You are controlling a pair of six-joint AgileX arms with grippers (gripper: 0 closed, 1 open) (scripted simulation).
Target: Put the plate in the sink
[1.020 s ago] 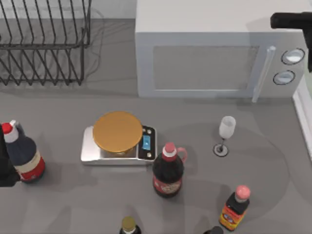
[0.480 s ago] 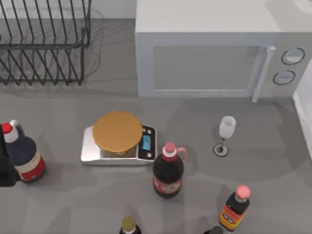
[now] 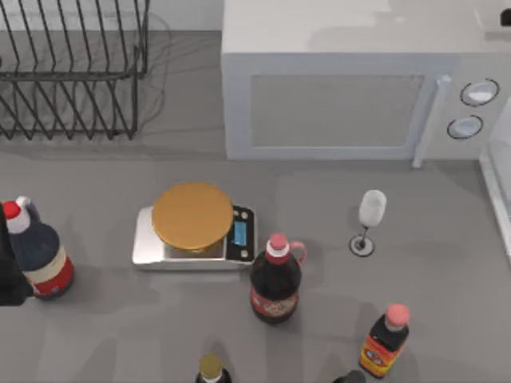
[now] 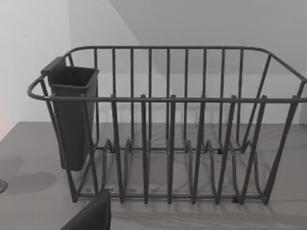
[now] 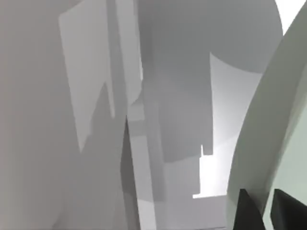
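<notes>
The pale mint-green plate [image 5: 268, 134] curves up close to the camera in the right wrist view. My right gripper [image 5: 266, 213] is shut on its rim, one dark fingertip [image 5: 247, 211] on each side. The plate is held on edge in front of pale grey and white surfaces. The sink's thin white raised rim [image 3: 497, 199] runs along the table's right edge in the top view. My left arm [image 3: 6, 271] is parked at the table's left edge; a dark piece of its gripper [image 4: 91, 215] juts into the left wrist view.
A black wire dish rack [image 3: 72, 72] stands at the back left, a white microwave [image 3: 351, 88] at the back right. A silver scale with an orange-brown disc [image 3: 193, 214], a wine glass [image 3: 371, 209] and several bottles [image 3: 275, 279] stand on the grey table.
The dark right arm at the top view's upper right corner has moved off past that corner. Nothing on the table has moved, and the left arm is still.
</notes>
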